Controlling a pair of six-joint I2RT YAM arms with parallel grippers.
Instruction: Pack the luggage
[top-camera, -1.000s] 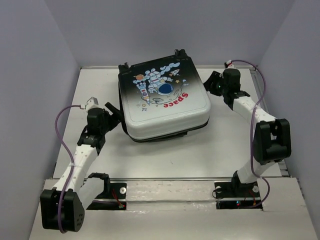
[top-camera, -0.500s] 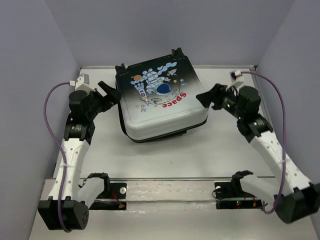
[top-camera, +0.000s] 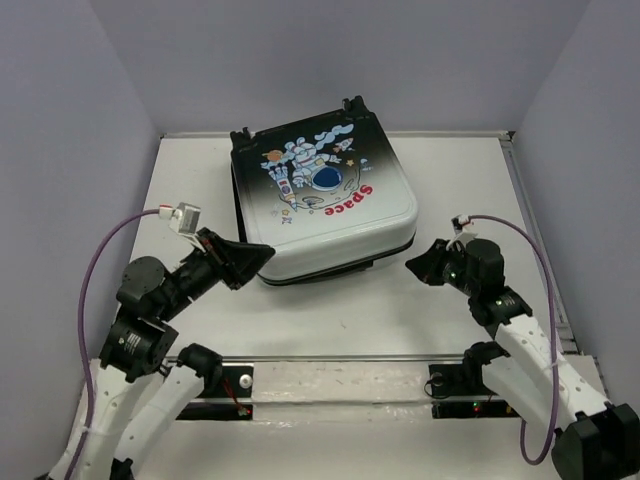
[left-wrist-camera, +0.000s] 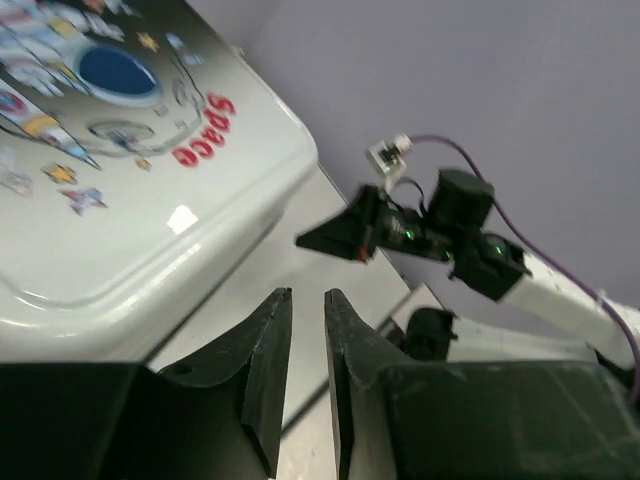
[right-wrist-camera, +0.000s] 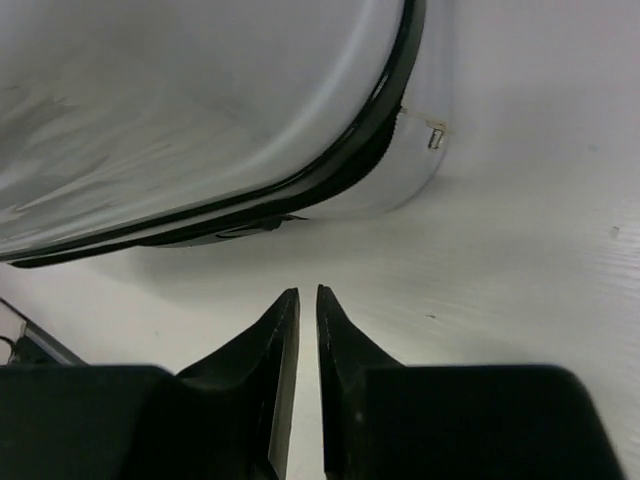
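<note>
Luggage closed, both grippers empty

Luggage (top-camera: 325, 200): lid down, flat on table (top-camera: 400, 310), far-centre, astronaut print up. L gripper (top-camera: 260, 256): jaws nearly together, thin slit only, nothing between; tip just beside near-left corner of shell, contact not discernible. R gripper (top-camera: 414, 265): same narrow slit, nothing held; low over table, near near-right corner, apart from shell.
</note>
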